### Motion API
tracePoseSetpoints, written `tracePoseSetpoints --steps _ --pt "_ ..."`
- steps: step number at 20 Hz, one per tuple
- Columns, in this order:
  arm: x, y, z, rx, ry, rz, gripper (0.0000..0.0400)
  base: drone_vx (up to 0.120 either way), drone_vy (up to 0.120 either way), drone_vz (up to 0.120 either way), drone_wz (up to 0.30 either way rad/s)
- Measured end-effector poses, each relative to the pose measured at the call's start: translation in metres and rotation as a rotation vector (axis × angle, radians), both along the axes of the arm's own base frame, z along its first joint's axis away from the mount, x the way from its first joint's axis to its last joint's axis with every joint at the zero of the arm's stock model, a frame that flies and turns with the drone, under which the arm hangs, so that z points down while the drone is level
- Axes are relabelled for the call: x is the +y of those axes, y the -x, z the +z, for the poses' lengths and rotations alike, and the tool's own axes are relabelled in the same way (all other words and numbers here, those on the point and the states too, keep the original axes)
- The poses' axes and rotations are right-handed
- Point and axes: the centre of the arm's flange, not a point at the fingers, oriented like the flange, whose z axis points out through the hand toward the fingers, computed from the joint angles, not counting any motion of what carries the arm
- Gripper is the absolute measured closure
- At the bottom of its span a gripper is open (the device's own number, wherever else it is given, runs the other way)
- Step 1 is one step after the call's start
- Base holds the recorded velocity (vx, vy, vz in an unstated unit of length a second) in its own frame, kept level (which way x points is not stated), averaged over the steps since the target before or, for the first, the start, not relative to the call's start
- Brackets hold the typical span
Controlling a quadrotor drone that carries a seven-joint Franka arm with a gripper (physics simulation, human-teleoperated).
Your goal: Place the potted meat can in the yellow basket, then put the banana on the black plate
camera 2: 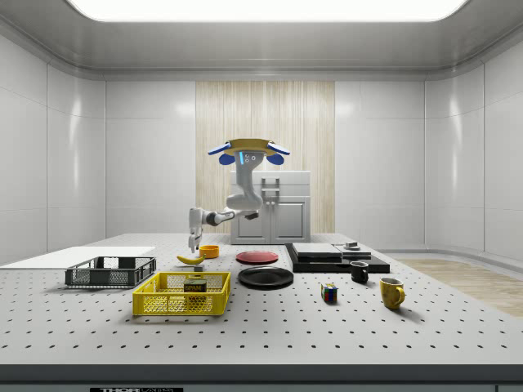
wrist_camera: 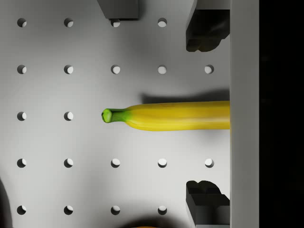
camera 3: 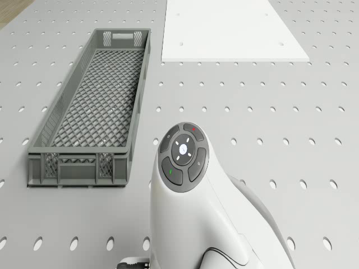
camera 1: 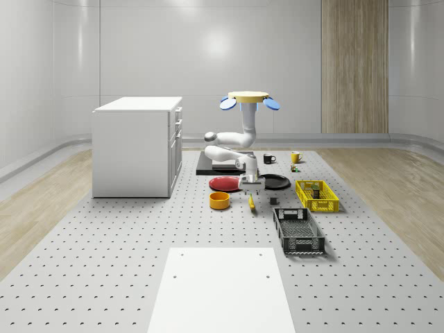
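Your drone (camera 1: 249, 98) hovers above the table (camera 1: 104, 250), over the far plates, with the arm (camera 1: 239, 142) bent down and forward. The gripper (wrist_camera: 207, 114) hangs straight over the banana (wrist_camera: 175, 115), jaws open wide with one fingertip (wrist_camera: 205, 33) on each side of the fruit and clear of it. The banana lies flat on the table between them, its green stem poking out past the fingers.

Going left to right in the whole-scene view: a white cabinet (camera 1: 137, 146) stands well off to the gripper's side. An orange bowl (camera 1: 219, 200) sits just beside the jaws, and a red plate (camera 1: 225, 183) lies behind it. The black plate (camera 1: 275, 181) lies near the jaws on the other side, slightly farther back. A grey crate (camera 1: 298, 232) sits nearer the camera than the gripper. The basket (camera 1: 316, 195) lies beyond the black plate, and the can (camera 2: 194, 285) already sits inside it. A black mug (camera 1: 268, 158) and a yellow mug (camera 1: 295, 157) stand at the far side.

The can's label is too small to read.
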Motion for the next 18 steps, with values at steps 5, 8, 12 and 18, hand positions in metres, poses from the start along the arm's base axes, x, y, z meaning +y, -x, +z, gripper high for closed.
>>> tracePoseSetpoints --steps 5,8,12,18 --pt "0.0 0.0 0.01 0.0 0.0 0.0 0.0 0.0 0.0 -0.096 0.0" --pt "0.0 0.0 0.016 0.0 0.0 0.0 0.0 0.0 0.0 0.0 0.0" --pt "0.0 -0.006 0.025 0.0 0.0 0.0 0.0 0.0 0.0 0.0 0.0" --pt "0.0 -0.017 0.03 0.0 0.0 0.0 0.0 0.0 0.0 0.0 0.0"
